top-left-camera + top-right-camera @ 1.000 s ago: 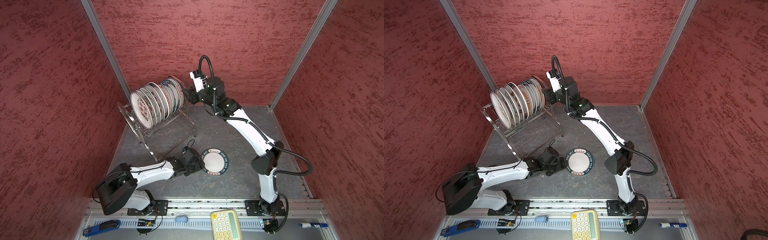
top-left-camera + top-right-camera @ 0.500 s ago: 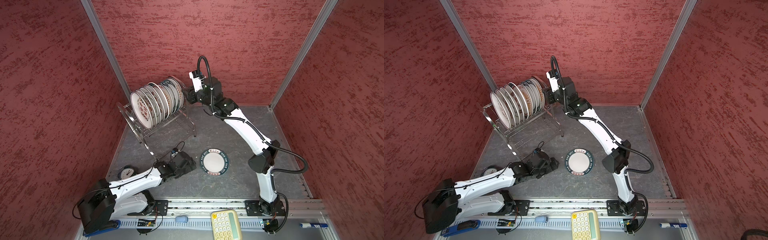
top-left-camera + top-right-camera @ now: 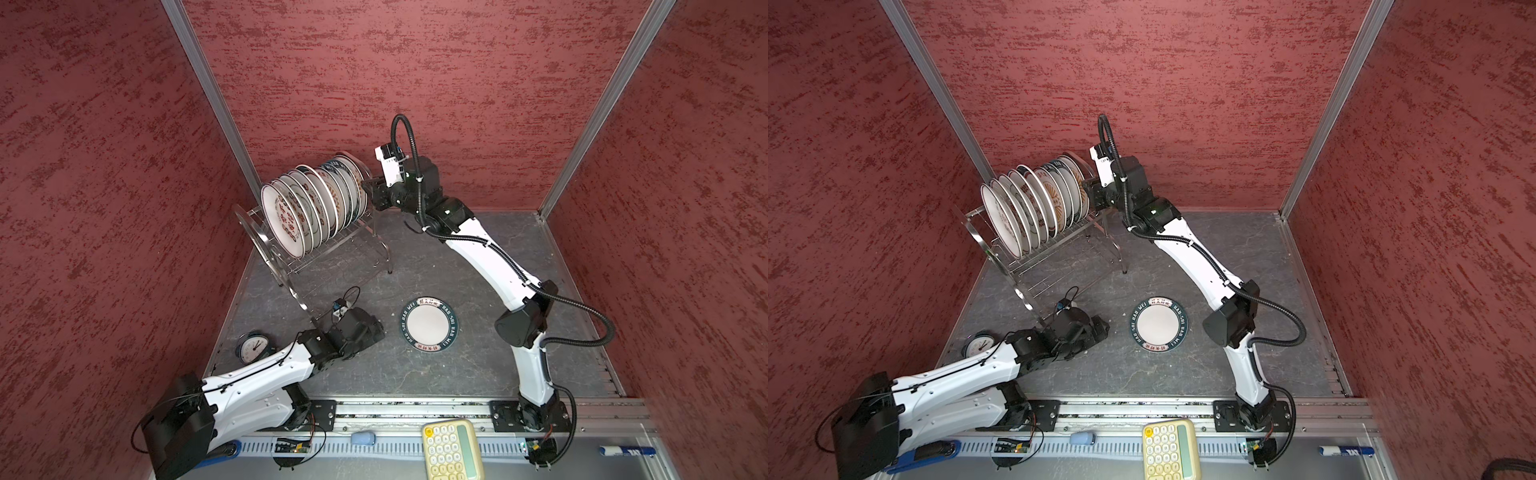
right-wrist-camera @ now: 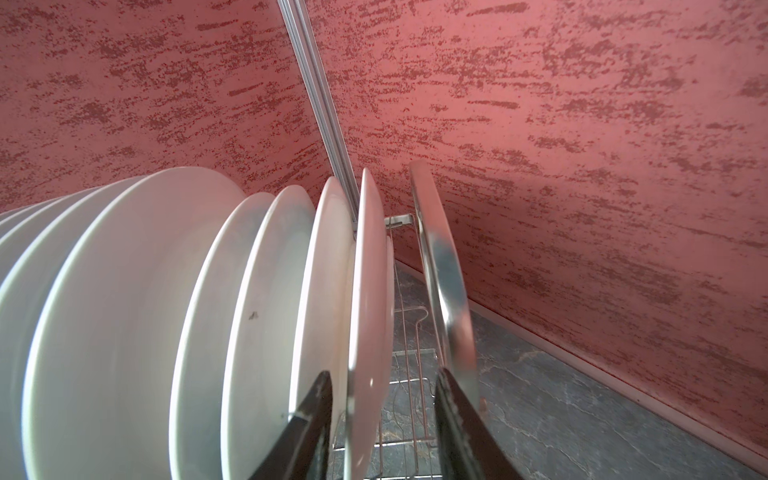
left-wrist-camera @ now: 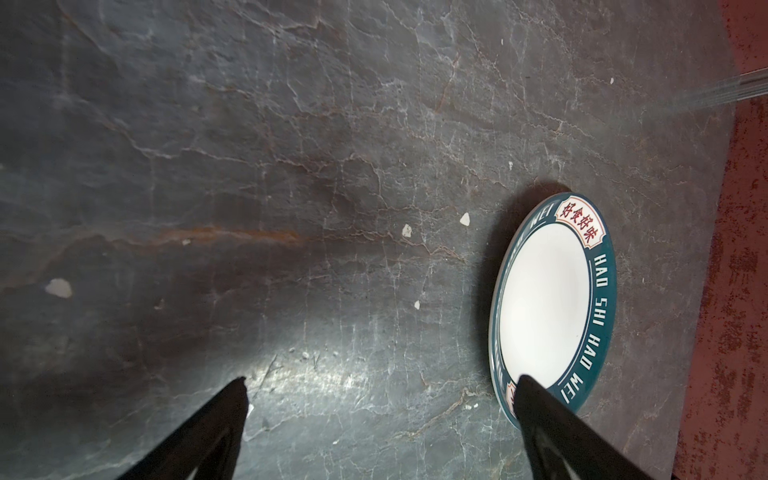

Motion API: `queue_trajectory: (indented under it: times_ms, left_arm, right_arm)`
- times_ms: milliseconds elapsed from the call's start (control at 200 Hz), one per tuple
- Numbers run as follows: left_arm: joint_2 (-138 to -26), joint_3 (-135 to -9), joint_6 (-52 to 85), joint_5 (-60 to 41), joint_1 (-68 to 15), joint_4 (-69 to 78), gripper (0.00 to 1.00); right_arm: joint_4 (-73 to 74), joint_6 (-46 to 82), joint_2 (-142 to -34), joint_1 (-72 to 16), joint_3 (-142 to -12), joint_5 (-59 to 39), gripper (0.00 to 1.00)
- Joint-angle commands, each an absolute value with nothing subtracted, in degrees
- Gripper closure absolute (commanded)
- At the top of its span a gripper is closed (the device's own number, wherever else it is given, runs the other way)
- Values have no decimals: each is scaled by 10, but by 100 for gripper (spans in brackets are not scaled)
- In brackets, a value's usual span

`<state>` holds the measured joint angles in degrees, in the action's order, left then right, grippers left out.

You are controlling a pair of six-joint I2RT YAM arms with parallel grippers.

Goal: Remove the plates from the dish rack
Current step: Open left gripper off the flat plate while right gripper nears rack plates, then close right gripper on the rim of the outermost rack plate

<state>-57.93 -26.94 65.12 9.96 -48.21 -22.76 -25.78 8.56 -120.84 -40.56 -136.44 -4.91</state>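
Several white plates (image 3: 316,208) (image 3: 1034,208) stand on edge in the steel dish rack (image 3: 266,249) (image 3: 984,245) at the back left. My right gripper (image 3: 368,193) (image 3: 1088,193) (image 4: 384,373) is at the rack's far end, open, its jaws straddling the rim of the end plate (image 4: 370,270) just inside the rack's arched handle (image 4: 436,249), with a gap still showing. One teal-rimmed plate (image 3: 429,325) (image 3: 1158,324) (image 5: 544,307) lies flat on the table. My left gripper (image 3: 376,328) (image 3: 1102,326) (image 5: 380,380) hovers low beside it, open wide and empty.
A small teal alarm clock (image 3: 253,347) (image 3: 980,344) lies by the left wall beside my left arm. A yellow calculator (image 3: 452,449) (image 3: 1170,449) sits on the front rail. Red walls close in on three sides, and the rack stands near the back-left corner.
My left arm drew back leftward from the flat plate with its jaws spread wider, uncovering the clock. My right gripper's jaws narrowed around the end plate's rim.
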Motion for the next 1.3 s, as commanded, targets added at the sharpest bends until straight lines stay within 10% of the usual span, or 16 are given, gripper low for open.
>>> queue_trajectory:
  times_ms: [0,1292]
  left_arm:
    - [-572,-262,654,119,-478,-240,1]
    - [-469,-268,602,100,-434,-278,1]
  right_arm:
    - [-266,88,-1227,-413,-1385,-40,60]
    - [-254,104,-1278,-437,-1425,-11,97]
